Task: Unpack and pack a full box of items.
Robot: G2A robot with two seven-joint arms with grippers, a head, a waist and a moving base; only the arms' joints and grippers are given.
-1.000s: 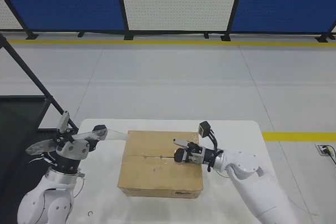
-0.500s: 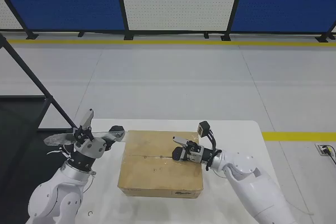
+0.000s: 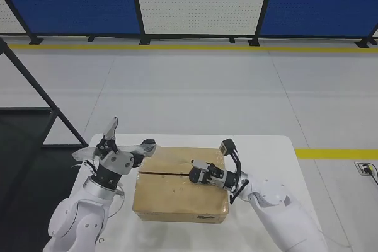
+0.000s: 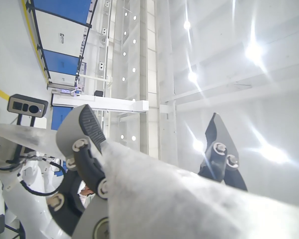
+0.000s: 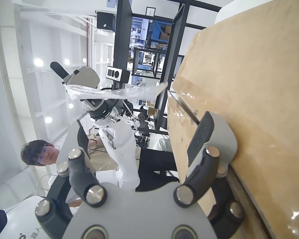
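Our left gripper [image 3: 130, 138] has swung in from the left edge of the table [image 3: 264, 145] and now hangs just beside the far left corner of the box [image 3: 176, 195]. Its fingers are spread wide, with a clear tape strip [image 4: 164, 187] stuck across one pad. Our right gripper [image 3: 197, 173] has slid slightly left along the seam [image 3: 167, 171], fingers apart, one pad lying on the cardboard. The box sits unmoved mid-table, and its seam shows a dark gap.
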